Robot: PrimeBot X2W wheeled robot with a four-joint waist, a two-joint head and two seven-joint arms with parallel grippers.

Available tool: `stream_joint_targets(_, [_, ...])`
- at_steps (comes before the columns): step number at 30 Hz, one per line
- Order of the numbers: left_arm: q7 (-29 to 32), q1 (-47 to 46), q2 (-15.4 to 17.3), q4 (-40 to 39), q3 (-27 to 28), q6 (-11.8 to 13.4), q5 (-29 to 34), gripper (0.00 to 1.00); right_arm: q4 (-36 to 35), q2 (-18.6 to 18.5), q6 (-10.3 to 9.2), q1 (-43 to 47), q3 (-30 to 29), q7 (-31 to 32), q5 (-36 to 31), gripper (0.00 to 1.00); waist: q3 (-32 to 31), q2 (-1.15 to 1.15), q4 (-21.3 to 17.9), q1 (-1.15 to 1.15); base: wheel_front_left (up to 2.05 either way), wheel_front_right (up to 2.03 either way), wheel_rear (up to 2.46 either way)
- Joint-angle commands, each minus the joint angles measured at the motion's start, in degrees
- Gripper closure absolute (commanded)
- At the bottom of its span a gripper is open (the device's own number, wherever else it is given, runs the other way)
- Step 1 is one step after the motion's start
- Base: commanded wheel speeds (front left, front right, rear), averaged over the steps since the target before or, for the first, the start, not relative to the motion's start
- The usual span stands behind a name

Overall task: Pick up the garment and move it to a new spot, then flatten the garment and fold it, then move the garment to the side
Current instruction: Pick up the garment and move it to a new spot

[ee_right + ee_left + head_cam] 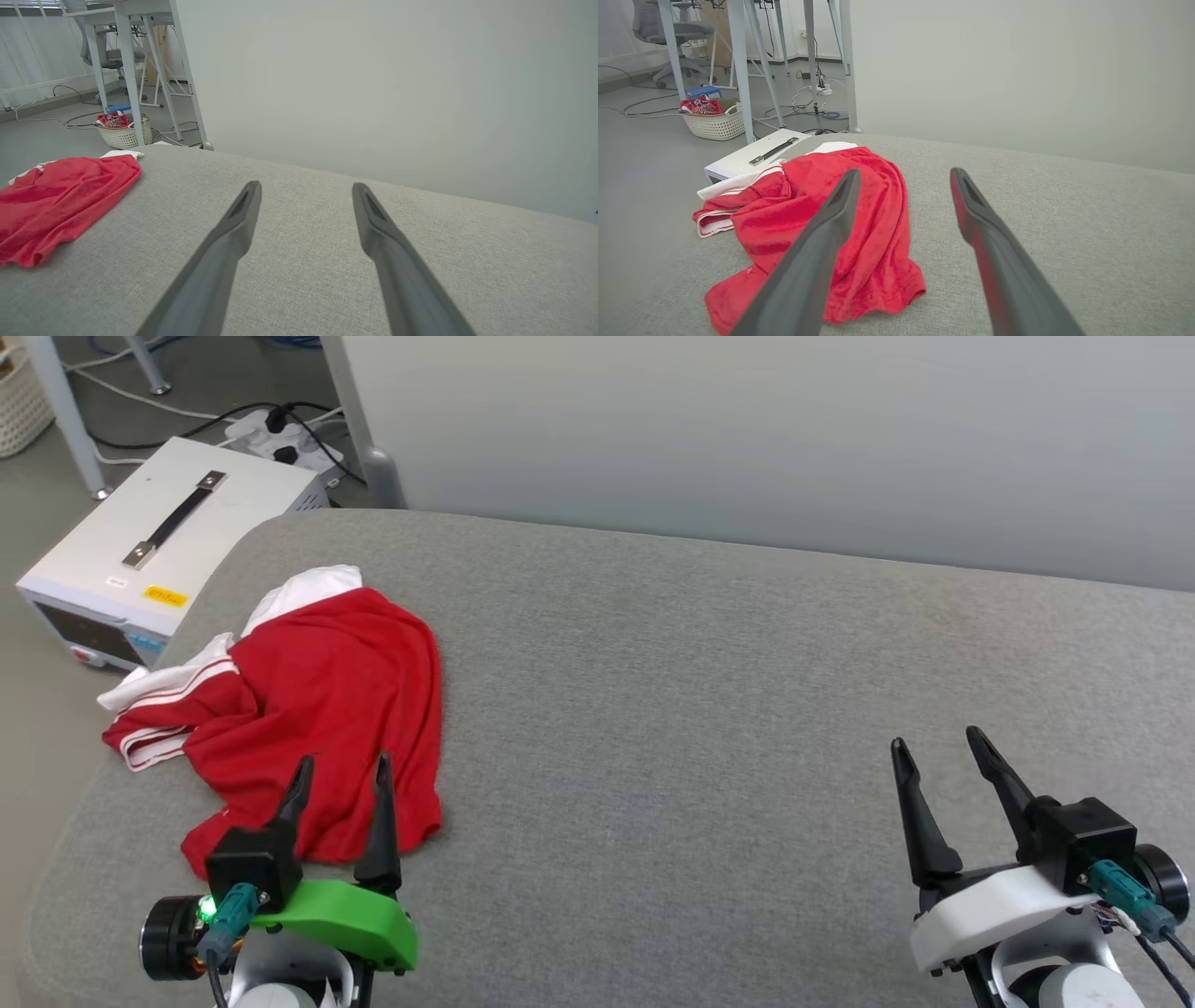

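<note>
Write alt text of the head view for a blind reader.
A crumpled red T-shirt lies at the left end of a grey cushion. The open left gripper is at its near edge, the open right gripper far right.

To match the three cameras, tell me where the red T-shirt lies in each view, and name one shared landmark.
Head view: garment at left, crumpled on the grey cushion.
Left wrist view: garment left of centre, lower half.
Right wrist view: garment at the left edge.
Shared landmark: white woven basket on the floor.
</note>
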Motion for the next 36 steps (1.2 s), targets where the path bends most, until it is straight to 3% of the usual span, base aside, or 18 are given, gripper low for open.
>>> stream_joint_targets(1, [-0.57,-0.68,-0.14,0.08,0.56,-0.35,-0.70,0.00,-0.41,-0.08,-0.03,-0.69,0.39,-0.48,-0.18,0.00,0.01,0.00,2.76,0.00,0.00,0.00,0.00])
stream_joint_targets(8, [-1.88,-0.38,-0.17,0.52,2.39,-1.03,-1.48,0.00,-1.09,-0.08,-0.03,-1.23,2.24,-0.98,-0.59,0.00,0.34,0.00,9.82,0.00,0.00,0.00,0.00])
stream_joint_targets(18, [-3.06,-0.56,-0.19,0.50,3.54,-1.58,-2.90,0.00,-1.71,-0.09,-0.03,-1.74,3.08,-1.30,-0.52,0.00,1.02,0.00,13.77,0.00,0.00,0.00,0.00])
stream_joint_targets(25, [-3.88,-1.64,-0.21,0.61,4.64,-1.95,-3.88,0.00,-2.33,-0.09,-0.04,-2.44,3.39,-1.21,-0.48,0.00,2.39,0.00,14.41,0.00,0.00,0.00,0.00])
stream_joint_targets(36, [-5.19,-7.89,0.39,3.22,6.14,-2.75,-8.60,0.00,-5.02,-0.51,-0.04,-5.71,4.25,0.60,-1.57,0.00,9.75,0.00,11.43,0.00,0.00,0.00,0.00])
